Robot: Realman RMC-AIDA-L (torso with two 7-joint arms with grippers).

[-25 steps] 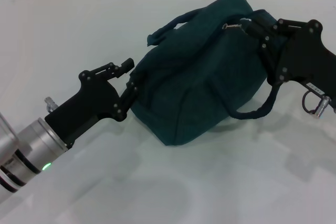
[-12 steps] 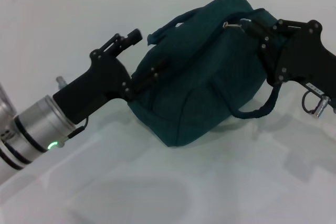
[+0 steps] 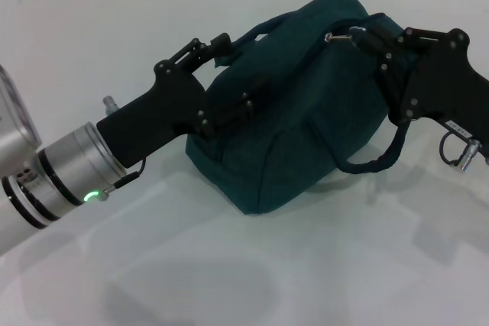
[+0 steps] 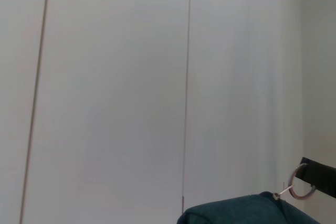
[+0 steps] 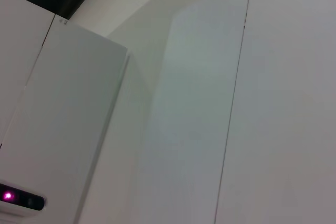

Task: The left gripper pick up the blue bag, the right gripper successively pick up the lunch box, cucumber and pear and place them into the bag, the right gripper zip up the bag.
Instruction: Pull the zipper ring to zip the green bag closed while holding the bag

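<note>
At the blue bag's (image 3: 306, 104) top, your right gripper (image 3: 365, 38) pinches the ring pull (image 3: 336, 37); steady the left gripper (image 3: 229, 74), fingers spread around its end.

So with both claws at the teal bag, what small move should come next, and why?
Probably the right gripper should draw the silver ring pull along the zipper. It sits at that pull atop the dark teal-blue fabric bag, while the left gripper braces the bag's opposite end.
</note>
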